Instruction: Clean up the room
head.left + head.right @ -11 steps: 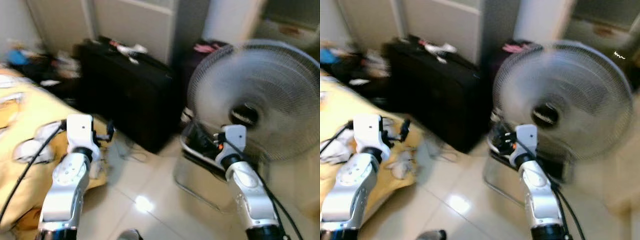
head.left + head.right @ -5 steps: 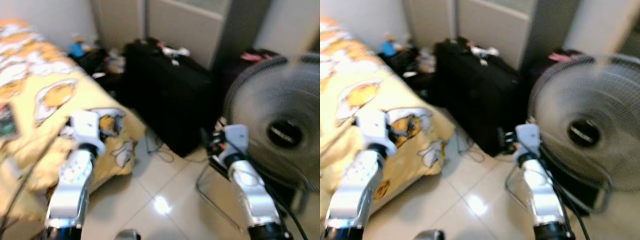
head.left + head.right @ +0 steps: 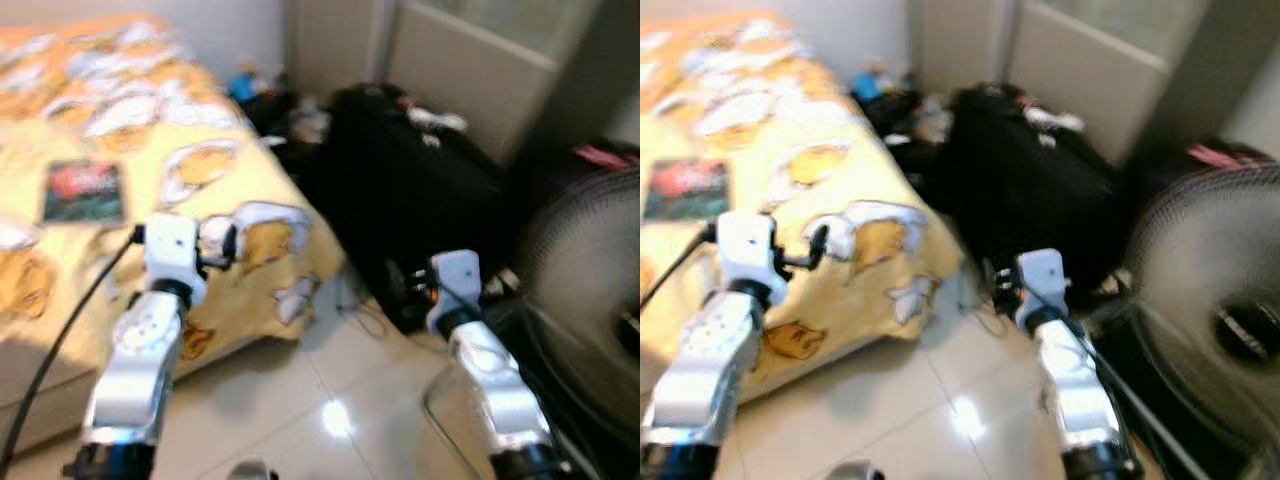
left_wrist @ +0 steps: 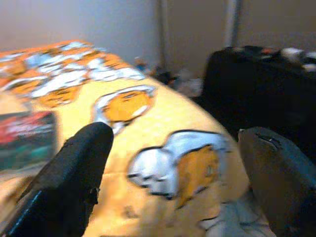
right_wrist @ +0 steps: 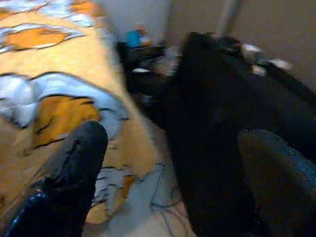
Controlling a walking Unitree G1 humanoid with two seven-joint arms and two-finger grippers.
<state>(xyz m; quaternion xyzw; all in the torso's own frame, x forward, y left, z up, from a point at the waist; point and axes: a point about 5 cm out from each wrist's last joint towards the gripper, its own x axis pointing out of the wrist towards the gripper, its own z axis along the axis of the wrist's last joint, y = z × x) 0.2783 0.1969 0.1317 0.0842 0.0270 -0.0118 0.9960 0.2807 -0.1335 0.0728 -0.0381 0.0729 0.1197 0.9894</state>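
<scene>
A bed with a yellow cartoon-print sheet [image 3: 90,150] stands on my left, and a dark red book [image 3: 85,190] lies flat on it. My left gripper [image 3: 225,245] hovers over the bed's corner, open with nothing between its fingers [image 4: 79,173]. A pile of small clutter [image 3: 270,100] lies on the floor in the far corner, blurred. Beside the black suitcase [image 3: 420,190], my right gripper [image 3: 400,285] is held above the floor, open and empty, its fingers [image 5: 74,168] wide apart.
White items [image 3: 440,118] lie on top of the suitcase. A large standing fan [image 3: 590,270] is close on my right, with a pink item [image 3: 600,155] behind it. Loose cables [image 3: 360,315] trail on the tiled floor [image 3: 300,400] by the bed's corner.
The whole view has swung left: the bed now takes up the left half and the fan has slid to the right edge. Both arms keep the same raised pose.
</scene>
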